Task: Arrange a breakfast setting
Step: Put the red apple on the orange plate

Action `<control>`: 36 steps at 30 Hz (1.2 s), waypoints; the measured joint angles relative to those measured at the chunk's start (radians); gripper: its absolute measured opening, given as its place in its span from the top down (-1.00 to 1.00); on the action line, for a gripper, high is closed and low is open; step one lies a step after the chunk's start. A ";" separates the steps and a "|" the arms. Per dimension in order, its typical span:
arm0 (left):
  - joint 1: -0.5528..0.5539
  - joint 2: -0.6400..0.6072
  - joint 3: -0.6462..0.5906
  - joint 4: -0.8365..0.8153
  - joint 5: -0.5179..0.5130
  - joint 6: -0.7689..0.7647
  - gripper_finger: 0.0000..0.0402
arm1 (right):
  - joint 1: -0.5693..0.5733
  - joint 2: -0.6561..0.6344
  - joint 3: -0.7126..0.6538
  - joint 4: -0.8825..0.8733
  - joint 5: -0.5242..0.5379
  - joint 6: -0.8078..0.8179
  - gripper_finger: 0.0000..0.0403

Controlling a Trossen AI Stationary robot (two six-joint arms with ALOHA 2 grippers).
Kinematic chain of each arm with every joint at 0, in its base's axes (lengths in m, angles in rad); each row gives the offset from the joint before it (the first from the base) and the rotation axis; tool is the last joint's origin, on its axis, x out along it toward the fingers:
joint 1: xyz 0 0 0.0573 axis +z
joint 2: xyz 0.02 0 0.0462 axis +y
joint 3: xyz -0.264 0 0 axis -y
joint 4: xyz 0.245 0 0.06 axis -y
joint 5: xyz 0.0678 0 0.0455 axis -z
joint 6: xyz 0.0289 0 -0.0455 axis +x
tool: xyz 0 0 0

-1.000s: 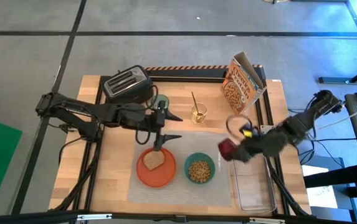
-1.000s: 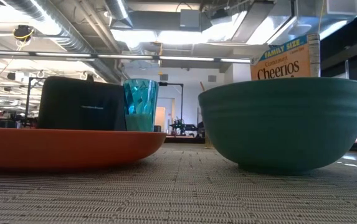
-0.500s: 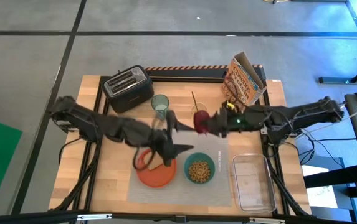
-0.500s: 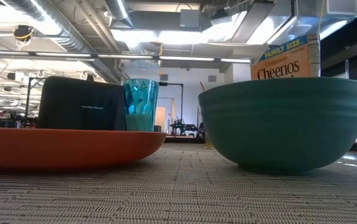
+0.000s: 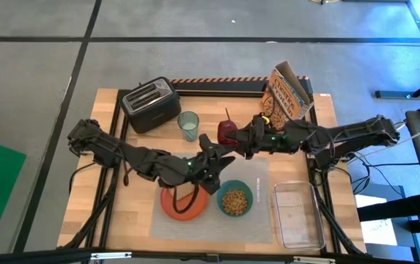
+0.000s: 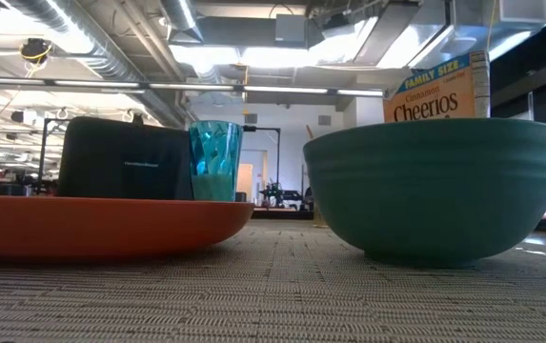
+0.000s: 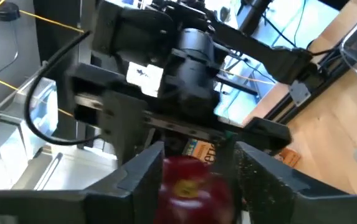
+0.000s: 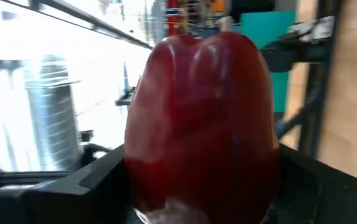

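My right gripper is shut on the small red fruit above the table's middle, near the gold spoon. My left gripper is open close by and faces it. In the left wrist view the fruit shows between my left fingers; I cannot tell whether they touch it. The orange plate and the teal bowl, filled with cereal, sit on the grey placemat. The green-tinted glass stands behind them. My left arm partly hides the toast. My right gripper pinches the red fruit by its two sides between its two fingers. The fingers come level from the table's right side. The fruit is lifted clear of the table.
The black toaster stands at the far left and a cereal box at the far right. The clear tub lies near the right front. The low view shows the plate, bowl and glass close up.
My right gripper has carried the red fruit from beside the tub toward the table's left and far edge, to the middle. My left gripper has gone from above the plate toward the right and turned to face the fruit.
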 joint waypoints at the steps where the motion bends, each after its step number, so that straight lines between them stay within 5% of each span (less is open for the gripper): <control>1: -0.003 0.000 0.000 -0.002 0.000 0.009 0.10 | 0.000 0.000 0.000 0.026 0.001 0.000 -0.41; 11: -0.007 0.001 0.000 0.014 -0.093 0.110 0.22 | 0.000 -0.001 0.000 0.079 -0.004 -0.001 -0.41; 26: 0.000 0.001 0.000 0.059 -0.098 0.179 0.25 | 0.000 -0.001 0.000 0.068 -0.025 -0.005 -0.41; 36: 0.019 0.001 -0.001 0.060 -0.092 0.179 0.65 | -0.001 -0.001 0.000 0.046 -0.018 -0.009 -0.41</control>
